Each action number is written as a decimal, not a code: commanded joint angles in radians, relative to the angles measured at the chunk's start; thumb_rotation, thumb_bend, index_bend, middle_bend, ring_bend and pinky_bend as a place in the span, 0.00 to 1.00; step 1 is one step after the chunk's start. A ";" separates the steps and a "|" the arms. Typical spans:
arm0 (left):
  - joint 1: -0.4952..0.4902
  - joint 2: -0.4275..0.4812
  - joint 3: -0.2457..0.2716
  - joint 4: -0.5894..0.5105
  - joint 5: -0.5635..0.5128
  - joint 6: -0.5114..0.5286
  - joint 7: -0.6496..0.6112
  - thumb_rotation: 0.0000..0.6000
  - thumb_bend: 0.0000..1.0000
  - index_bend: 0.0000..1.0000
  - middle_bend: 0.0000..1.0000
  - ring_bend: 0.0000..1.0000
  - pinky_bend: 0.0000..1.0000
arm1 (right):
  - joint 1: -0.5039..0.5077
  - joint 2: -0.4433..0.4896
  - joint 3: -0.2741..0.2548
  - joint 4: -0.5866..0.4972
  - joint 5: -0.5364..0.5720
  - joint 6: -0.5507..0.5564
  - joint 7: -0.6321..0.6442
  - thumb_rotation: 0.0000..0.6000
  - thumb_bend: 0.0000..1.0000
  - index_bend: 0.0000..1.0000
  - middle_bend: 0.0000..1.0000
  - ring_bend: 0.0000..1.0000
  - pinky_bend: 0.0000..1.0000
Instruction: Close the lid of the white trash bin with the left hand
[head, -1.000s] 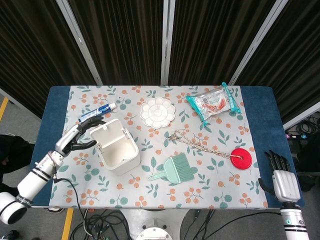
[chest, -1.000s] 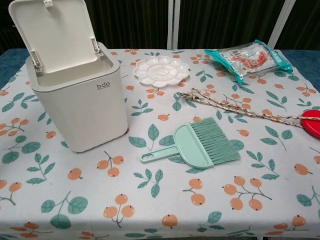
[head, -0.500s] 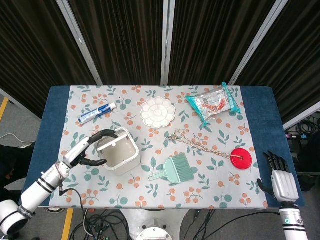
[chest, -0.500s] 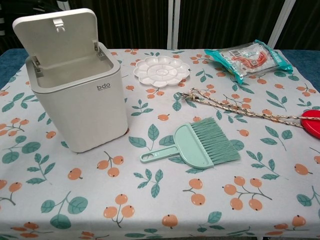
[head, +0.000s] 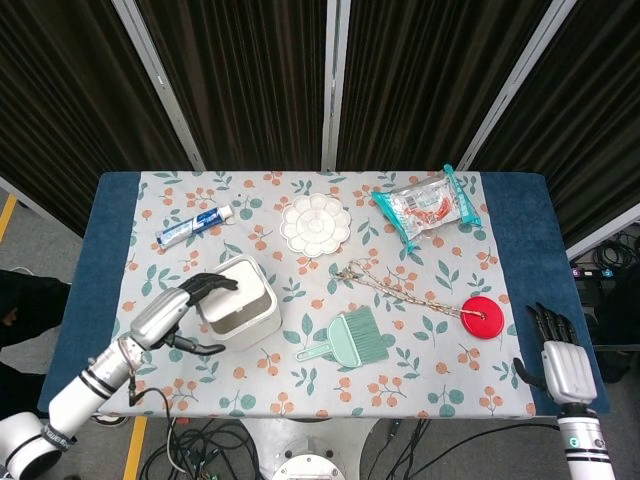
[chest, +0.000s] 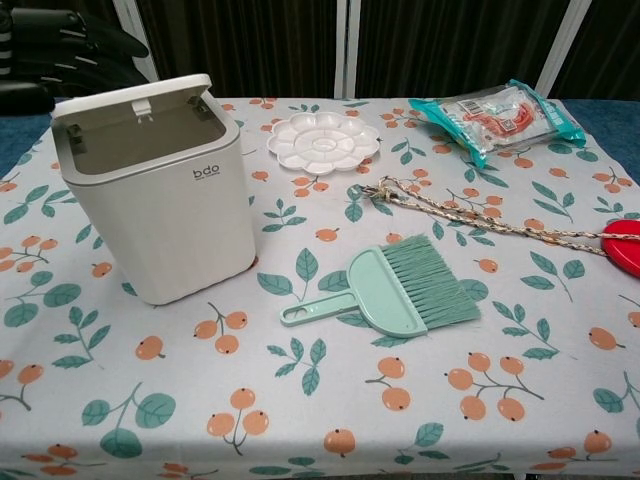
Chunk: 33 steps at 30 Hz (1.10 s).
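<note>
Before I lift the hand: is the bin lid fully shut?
Not yet. In the chest view the lid is tilted low with a gap above the white trash bin rim.

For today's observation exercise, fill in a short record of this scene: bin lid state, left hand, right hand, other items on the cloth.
bin lid: white trash bin lid lowered, front edge not yet seated
left hand: left hand on the lid, fingers curved over it
right hand: right hand idle at the table's edge, holding nothing
other items: brush, paint palette, toothpaste, snack packet, rope, red disc
</note>
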 joint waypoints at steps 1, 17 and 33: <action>0.009 -0.025 0.018 0.008 0.013 0.018 0.100 0.50 0.00 0.14 0.19 0.09 0.10 | 0.000 0.000 0.000 0.001 -0.001 0.001 0.002 1.00 0.24 0.00 0.00 0.00 0.00; 0.027 -0.083 0.037 0.048 0.051 0.083 0.369 0.50 0.00 0.14 0.21 0.09 0.10 | 0.000 -0.006 -0.001 0.008 -0.002 -0.003 0.005 1.00 0.24 0.00 0.00 0.00 0.00; 0.038 -0.119 0.064 0.076 0.082 0.106 0.551 0.57 0.00 0.14 0.22 0.09 0.09 | 0.001 -0.010 -0.002 0.013 0.000 -0.009 0.006 1.00 0.24 0.00 0.00 0.00 0.00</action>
